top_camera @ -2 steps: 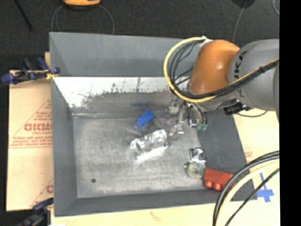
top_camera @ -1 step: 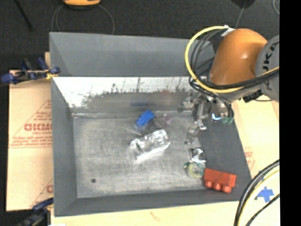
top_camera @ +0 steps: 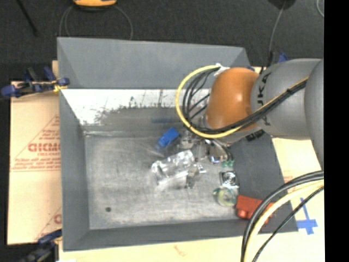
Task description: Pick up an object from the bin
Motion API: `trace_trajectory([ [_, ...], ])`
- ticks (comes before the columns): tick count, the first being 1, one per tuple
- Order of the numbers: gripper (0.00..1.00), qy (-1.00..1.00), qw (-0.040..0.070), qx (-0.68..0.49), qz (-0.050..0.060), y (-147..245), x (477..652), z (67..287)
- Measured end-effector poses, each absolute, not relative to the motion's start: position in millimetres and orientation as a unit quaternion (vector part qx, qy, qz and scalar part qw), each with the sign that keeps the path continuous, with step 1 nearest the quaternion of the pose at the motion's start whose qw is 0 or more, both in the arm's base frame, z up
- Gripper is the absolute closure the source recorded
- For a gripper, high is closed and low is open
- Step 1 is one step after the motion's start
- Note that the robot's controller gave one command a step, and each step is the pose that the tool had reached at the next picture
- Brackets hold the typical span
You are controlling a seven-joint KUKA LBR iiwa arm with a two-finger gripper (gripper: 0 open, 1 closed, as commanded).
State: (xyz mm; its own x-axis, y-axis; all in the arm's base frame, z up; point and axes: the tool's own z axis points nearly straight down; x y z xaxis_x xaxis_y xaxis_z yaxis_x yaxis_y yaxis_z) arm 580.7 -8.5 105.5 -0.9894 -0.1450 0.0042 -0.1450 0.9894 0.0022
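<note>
Orange-covered wrist (top_camera: 232, 97) above; clear crumpled object (top_camera: 172, 168) below-left of it.

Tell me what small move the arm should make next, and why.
Probably a short descent: the wrist hangs over the bin, to the right of the crumpled clear plastic piece at its middle; the blue block lies apart, toward the back wall.

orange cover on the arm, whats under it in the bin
A blue block and a crumpled clear wrapper show below-left of the orange cover; whatever lies directly beneath it is hidden.
</note>
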Motion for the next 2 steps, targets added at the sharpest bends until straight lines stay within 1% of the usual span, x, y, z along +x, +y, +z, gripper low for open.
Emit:
trace_trajectory([
  [1, 1.00, -0.997, -0.002, 0.072, 0.000, -11.5, 583.1, 110.1],
  [2, 1.00, -0.998, -0.005, 0.068, 0.002, -33.3, 585.7, 235.2],
])
